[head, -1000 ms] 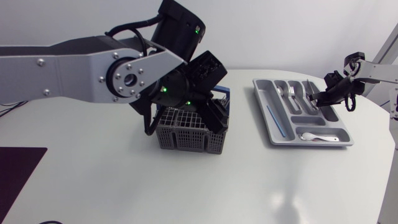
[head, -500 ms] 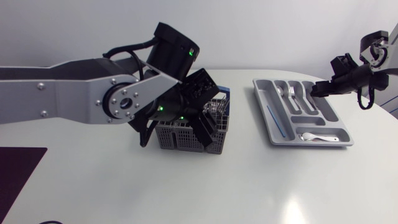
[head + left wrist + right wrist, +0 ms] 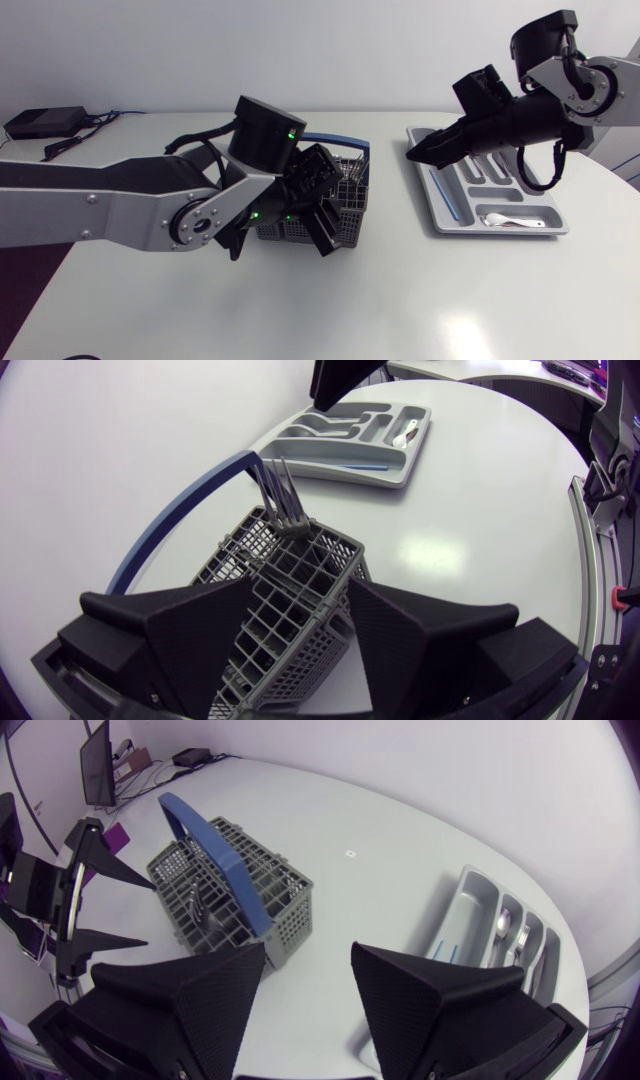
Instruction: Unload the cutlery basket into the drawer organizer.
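The grey cutlery basket [image 3: 350, 190] with a blue handle [image 3: 335, 140] stands mid-table. My left gripper [image 3: 325, 205] is shut on one end of it. In the left wrist view the basket [image 3: 290, 575] sits between the two fingers of the left gripper [image 3: 295, 592], and forks [image 3: 280, 490] stand up in it. My right gripper [image 3: 417, 154] hangs open and empty over the left side of the grey drawer organizer [image 3: 545, 228]. In the right wrist view the right gripper [image 3: 308, 952] faces the basket [image 3: 285, 910], with the organizer [image 3: 470, 905] off to one side.
The organizer holds forks [image 3: 470, 150], a spoon [image 3: 510, 220] and a thin blue piece [image 3: 445, 195]. A black box [image 3: 40, 122] with a cable lies at the table's far left. My left arm's silver links [image 3: 110, 205] stretch across the left half of the table.
My right gripper opened over the organizer, rose, and swung left towards the basket. The left arm lowered and turned while its gripper stayed at the basket.
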